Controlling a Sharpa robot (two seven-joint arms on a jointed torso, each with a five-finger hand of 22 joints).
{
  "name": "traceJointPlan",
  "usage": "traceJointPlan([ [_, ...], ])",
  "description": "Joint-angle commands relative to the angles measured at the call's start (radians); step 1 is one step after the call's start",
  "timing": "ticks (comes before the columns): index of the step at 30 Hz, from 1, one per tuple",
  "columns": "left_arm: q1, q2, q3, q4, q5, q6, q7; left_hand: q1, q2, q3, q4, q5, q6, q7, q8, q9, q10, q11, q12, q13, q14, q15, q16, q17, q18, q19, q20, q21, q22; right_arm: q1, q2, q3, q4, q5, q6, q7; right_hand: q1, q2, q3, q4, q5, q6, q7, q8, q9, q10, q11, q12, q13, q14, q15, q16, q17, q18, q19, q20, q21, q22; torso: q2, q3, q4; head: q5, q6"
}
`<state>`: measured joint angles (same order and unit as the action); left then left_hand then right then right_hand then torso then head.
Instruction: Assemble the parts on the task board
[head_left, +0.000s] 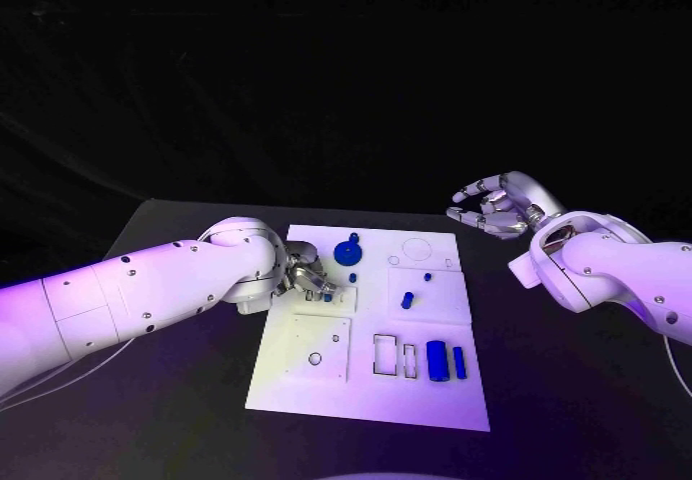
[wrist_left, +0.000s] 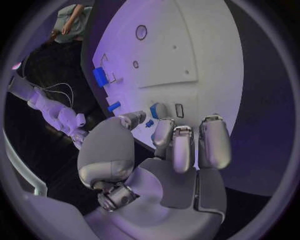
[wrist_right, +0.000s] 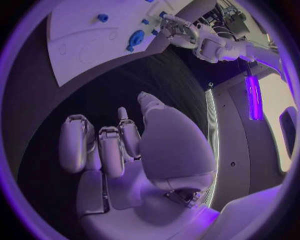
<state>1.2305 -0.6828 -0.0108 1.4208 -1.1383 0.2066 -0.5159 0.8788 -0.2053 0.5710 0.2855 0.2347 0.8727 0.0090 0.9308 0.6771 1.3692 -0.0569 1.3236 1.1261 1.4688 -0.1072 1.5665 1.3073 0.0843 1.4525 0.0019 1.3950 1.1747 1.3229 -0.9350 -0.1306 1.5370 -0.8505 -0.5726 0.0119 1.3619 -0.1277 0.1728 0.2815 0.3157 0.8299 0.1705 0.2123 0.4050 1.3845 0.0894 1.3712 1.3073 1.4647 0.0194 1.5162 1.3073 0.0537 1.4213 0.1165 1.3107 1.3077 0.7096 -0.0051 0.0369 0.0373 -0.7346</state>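
Note:
The white task board (head_left: 320, 385) lies in the middle of the black table. A round blue part (head_left: 348, 252) stands near its far edge, with small blue parts (head_left: 407, 298) mid-board and two blue blocks (head_left: 436, 360) nearer me. My left hand (head_left: 306, 278) hovers over the board's left edge, its fingertips (wrist_left: 164, 127) around a small blue part (wrist_left: 149, 123) beside another blue part (wrist_left: 156, 110). Whether it grips the piece is hidden. My right hand (head_left: 493, 207) hangs above the table past the board's far right corner, fingers loosely curved and holding nothing.
Outlined slots (head_left: 387, 353) and holes (head_left: 316, 357) mark the board's near half, and a ring outline (head_left: 417, 248) sits at its far right. The right wrist view shows the board (wrist_right: 81, 50), the round blue part (wrist_right: 135, 38) and my left hand (wrist_right: 178, 30).

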Motion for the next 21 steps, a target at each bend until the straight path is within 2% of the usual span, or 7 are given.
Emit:
traceJointPlan([
  [1, 0.000, -0.005, 0.007, 0.011, 0.004, -0.028, 0.003, 0.004, -0.007, -0.011, 0.001, -0.004, 0.000, 0.002, -0.005, 0.001, -0.005, 0.000, -0.011, -0.012, 0.102, -0.006, 0.004, 0.264, -0.009, 0.000, -0.007, -0.007, -0.003, -0.001, 0.000, 0.000, 0.000, -0.003, 0.001, 0.008, -0.008, -0.001, 0.000, 0.005, -0.005, 0.004, 0.000, 0.006, 0.000, -0.003, -0.004, -0.004, 0.033, 0.069, -0.009, -0.003, 0.109, 0.012, -0.006, -0.001, -0.006, 0.094, 0.000, 0.0002, 0.0009, -0.001, 0.002],
  [7, 0.002, -0.026, 0.038, 0.031, 0.016, -0.052, 0.003, 0.027, -0.004, -0.038, 0.002, 0.001, -0.023, 0.009, -0.015, 0.002, -0.042, 0.006, -0.051, -0.075, 0.098, -0.002, -0.001, 0.248, -0.006, -0.008, -0.005, -0.018, -0.022, -0.002, -0.002, 0.000, -0.002, -0.003, 0.000, 0.008, -0.008, -0.001, 0.000, 0.005, -0.005, 0.004, 0.000, 0.006, 0.000, -0.003, -0.004, -0.004, 0.033, 0.069, -0.009, -0.003, 0.109, 0.012, -0.006, -0.001, -0.006, 0.094, 0.000, -0.0001, 0.0007, -0.004, 0.006],
  [10, 0.008, -0.038, 0.053, 0.038, 0.027, -0.060, 0.005, 0.064, -0.004, -0.058, 0.003, 0.004, -0.060, 0.026, -0.042, -0.007, -0.093, 0.020, -0.102, -0.155, 0.094, 0.010, -0.006, 0.235, -0.003, -0.016, 0.002, -0.031, -0.043, -0.002, -0.003, 0.000, -0.002, -0.003, 0.000, 0.007, -0.008, -0.001, 0.000, 0.005, -0.005, 0.004, 0.000, 0.006, 0.000, -0.003, -0.004, -0.004, 0.033, 0.069, -0.009, -0.003, 0.109, 0.012, -0.006, -0.001, -0.006, 0.094, -0.001, 0.0002, 0.0012, -0.004, 0.006],
  [15, 0.039, -0.052, 0.068, 0.021, 0.064, -0.065, 0.010, 0.138, -0.011, -0.087, 0.004, 0.008, -0.146, 0.075, -0.141, -0.066, -0.207, 0.063, -0.207, -0.312, 0.088, 0.045, -0.015, 0.214, 0.008, -0.044, 0.029, -0.072, -0.112, -0.002, -0.004, 0.000, -0.005, -0.003, 0.000, 0.007, -0.008, -0.001, 0.000, 0.005, -0.005, 0.004, 0.000, 0.006, 0.000, -0.003, -0.004, -0.004, 0.033, 0.069, -0.009, -0.003, 0.109, 0.012, -0.006, -0.001, -0.006, 0.094, 0.000, 0.0002, 0.0016, -0.004, 0.007],
  [18, 0.053, -0.051, 0.071, -0.004, 0.079, -0.066, 0.015, 0.163, -0.008, -0.100, 0.005, 0.007, -0.169, 0.094, -0.183, -0.098, -0.235, 0.080, -0.234, -0.354, 0.087, 0.061, -0.017, 0.210, 0.010, -0.047, 0.043, -0.078, -0.121, -0.002, -0.004, 0.000, -0.005, -0.003, 0.000, 0.007, -0.008, -0.001, 0.000, 0.005, -0.005, 0.004, 0.000, 0.006, 0.000, -0.003, -0.004, -0.004, 0.033, 0.069, -0.009, -0.003, 0.109, 0.012, -0.006, -0.001, -0.006, 0.094, 0.000, 0.0008, 0.0016, -0.003, 0.009],
  [20, 0.058, -0.047, 0.072, -0.022, 0.085, -0.068, 0.020, 0.193, -0.008, -0.111, 0.004, 0.008, -0.193, 0.110, -0.226, -0.132, -0.303, 0.095, -0.305, -0.455, 0.080, 0.073, -0.026, 0.188, 0.015, -0.057, 0.054, -0.093, -0.145, -0.002, -0.004, 0.000, -0.006, -0.003, 0.000, 0.007, -0.008, -0.001, 0.000, 0.005, -0.005, 0.004, 0.000, 0.006, 0.000, -0.003, -0.004, -0.004, 0.033, 0.069, -0.009, -0.003, 0.109, 0.012, -0.006, -0.001, -0.006, 0.094, 0.001, 0.0008, 0.0015, -0.001, 0.011],
  [21, 0.061, -0.044, 0.072, -0.035, 0.086, -0.069, 0.023, 0.200, -0.008, -0.114, 0.004, 0.008, -0.195, 0.113, -0.234, -0.140, -0.312, 0.097, -0.316, -0.471, 0.080, 0.075, -0.027, 0.186, 0.016, -0.058, 0.057, -0.095, -0.147, -0.002, -0.004, 0.000, -0.006, -0.003, 0.000, 0.007, -0.008, -0.001, 0.000, 0.005, -0.005, 0.004, 0.000, 0.006, 0.000, -0.003, -0.004, -0.004, 0.033, 0.069, -0.009, -0.003, 0.109, 0.012, -0.006, -0.001, -0.006, 0.094, 0.001, 0.0002, 0.0012, 0.000, 0.012],
])
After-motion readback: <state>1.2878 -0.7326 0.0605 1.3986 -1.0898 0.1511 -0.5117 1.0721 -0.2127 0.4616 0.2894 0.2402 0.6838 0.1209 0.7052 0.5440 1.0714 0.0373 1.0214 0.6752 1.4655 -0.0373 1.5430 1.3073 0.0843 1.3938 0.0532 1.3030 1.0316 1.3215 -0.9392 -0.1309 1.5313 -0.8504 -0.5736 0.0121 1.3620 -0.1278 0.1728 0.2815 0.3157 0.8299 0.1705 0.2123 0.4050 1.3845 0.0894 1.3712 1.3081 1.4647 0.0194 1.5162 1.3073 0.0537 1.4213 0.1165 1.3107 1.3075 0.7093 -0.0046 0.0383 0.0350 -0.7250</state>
